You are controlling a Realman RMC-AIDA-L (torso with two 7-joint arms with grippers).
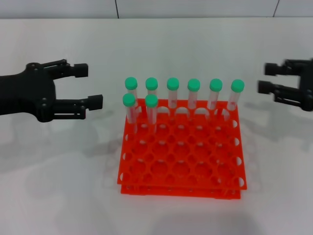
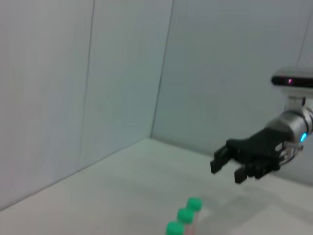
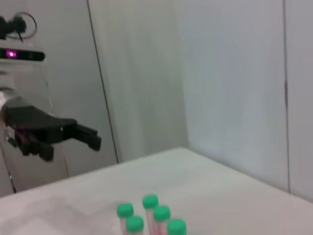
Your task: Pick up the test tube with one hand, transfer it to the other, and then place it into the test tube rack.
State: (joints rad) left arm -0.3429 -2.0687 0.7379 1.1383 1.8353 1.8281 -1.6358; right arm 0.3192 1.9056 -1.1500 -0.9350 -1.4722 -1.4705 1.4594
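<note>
white table (image 1: pixel 58 196) – pale panelled walls (image 3: pixel 230 73) behind, orange rack (image 1: pixel 181 166) centred

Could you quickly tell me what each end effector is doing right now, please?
Left end effector: open, holding nothing, left of the rack.
Right end effector: open, holding nothing, right of it.

White tabletop (image 1: pixel 58 196); pale panelled wall (image 2: pixel 98 73) behind, dark vertical seams; soft even light.
</note>
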